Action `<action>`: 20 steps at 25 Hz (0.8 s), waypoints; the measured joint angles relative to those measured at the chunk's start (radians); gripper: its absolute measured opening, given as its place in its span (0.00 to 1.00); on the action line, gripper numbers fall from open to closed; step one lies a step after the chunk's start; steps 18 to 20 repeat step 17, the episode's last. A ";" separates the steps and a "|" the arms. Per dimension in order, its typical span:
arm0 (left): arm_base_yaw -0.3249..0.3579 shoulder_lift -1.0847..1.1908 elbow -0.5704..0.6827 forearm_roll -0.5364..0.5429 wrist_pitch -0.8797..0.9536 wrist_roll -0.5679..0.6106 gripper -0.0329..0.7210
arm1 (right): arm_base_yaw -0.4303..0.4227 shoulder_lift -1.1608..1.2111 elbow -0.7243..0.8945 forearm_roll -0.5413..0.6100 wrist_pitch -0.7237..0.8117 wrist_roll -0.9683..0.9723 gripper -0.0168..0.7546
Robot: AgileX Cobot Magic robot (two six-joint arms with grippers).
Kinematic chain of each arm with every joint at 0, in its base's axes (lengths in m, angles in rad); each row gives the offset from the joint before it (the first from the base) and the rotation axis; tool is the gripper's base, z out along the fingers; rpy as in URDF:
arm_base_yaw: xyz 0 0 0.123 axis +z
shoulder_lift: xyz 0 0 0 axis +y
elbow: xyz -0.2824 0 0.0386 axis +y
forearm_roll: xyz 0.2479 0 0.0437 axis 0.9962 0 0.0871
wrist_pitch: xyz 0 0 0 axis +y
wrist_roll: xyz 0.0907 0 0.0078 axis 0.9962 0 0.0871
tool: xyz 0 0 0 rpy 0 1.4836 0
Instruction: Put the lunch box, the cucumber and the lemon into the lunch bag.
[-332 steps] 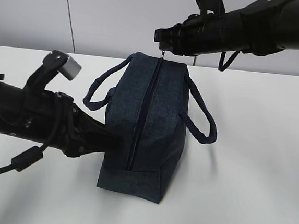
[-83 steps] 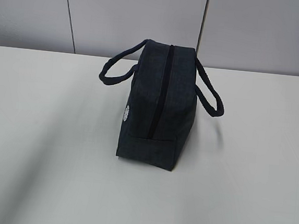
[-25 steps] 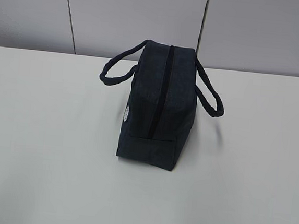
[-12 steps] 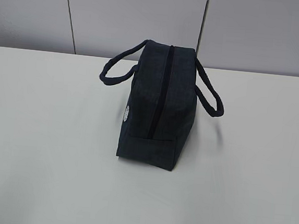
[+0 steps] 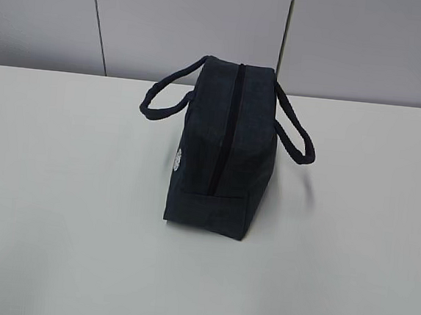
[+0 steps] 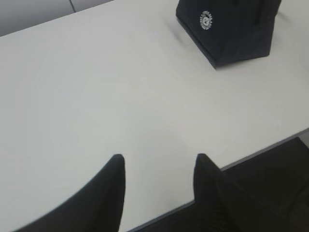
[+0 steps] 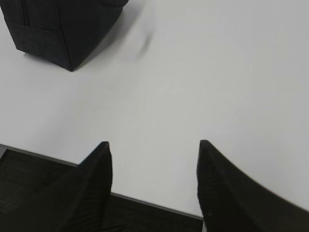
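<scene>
Lunch bag (image 5: 222, 155) upright mid-tabletop (image 5: 348, 273), zipper closed. Left gripper (image 6: 159, 162) and right gripper (image 7: 153, 147) both spread, holding nothing, over near tabletop edge.

both arms gone from lunch bag (image 5: 222, 155)

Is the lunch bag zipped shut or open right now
Shut. On the lunch bag the zipper line runs as one thin dark seam along the top and down the end, with no gap showing. The contents are hidden.

The scene is evenly, softly lit; faint shadows are cast beside the lunch bag (image 5: 221, 158); wrist views appear slightly soft.
</scene>
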 joint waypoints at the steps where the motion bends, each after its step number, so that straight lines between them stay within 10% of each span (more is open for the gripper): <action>1: 0.019 0.000 0.000 -0.002 0.000 0.000 0.47 | 0.000 0.000 0.000 0.000 0.000 0.000 0.57; 20: 0.065 0.000 0.000 -0.002 0.000 0.000 0.47 | 0.000 0.000 0.000 0.000 -0.001 0.002 0.57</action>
